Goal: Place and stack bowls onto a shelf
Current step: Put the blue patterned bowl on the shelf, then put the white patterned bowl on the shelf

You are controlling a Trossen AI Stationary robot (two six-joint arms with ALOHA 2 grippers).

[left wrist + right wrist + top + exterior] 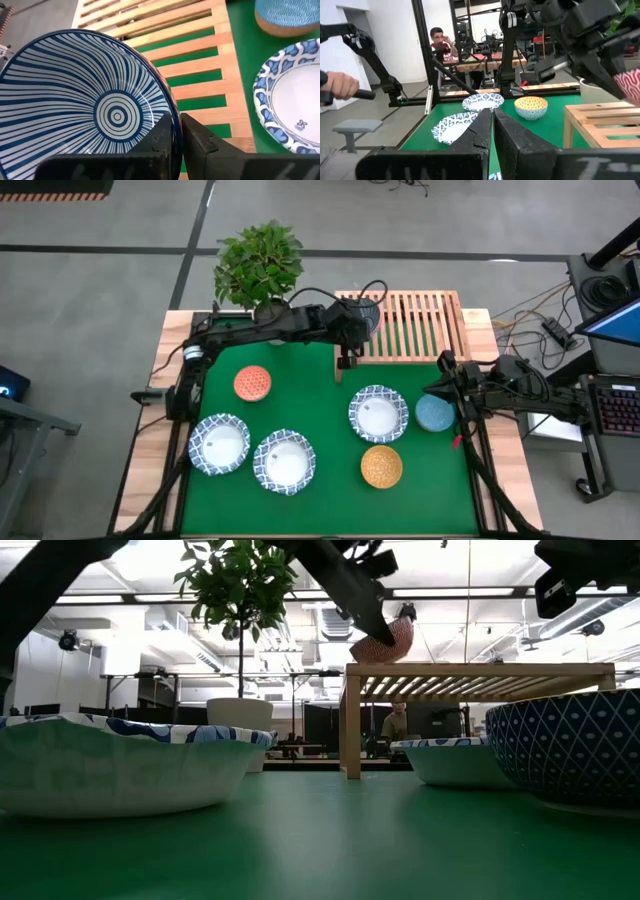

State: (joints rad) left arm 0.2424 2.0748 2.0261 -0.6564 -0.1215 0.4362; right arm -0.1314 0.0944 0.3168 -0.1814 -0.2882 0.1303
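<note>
My left gripper (176,122) reaches over the left end of the light wooden shelf (420,328), shut on a small bowl (367,313) that has blue stripes inside and a red pattern outside. In the low view this bowl (385,640) sits tilted at the shelf's top (480,669). Whether it touches the slats, I cannot tell. My right gripper (443,363) waits shut near the table's right edge, above the light blue bowl (435,413). On the green mat rest three wide white bowls (218,444) (284,460) (378,413), an orange-red bowl (252,383) and a yellow-orange bowl (381,466). My left gripper pinches the striped bowl by its rim (173,111), one finger (162,135) inside the bowl and the other finger (197,137) outside. The bowl is tilted, its opening turned toward the wrist camera, above the shelf's slats (200,65).
A potted plant (260,265) stands at the far edge just left of the shelf; its white pot (240,712) shows in the low view. The right part of the shelf is bare. People and other rigs show beyond the table.
</note>
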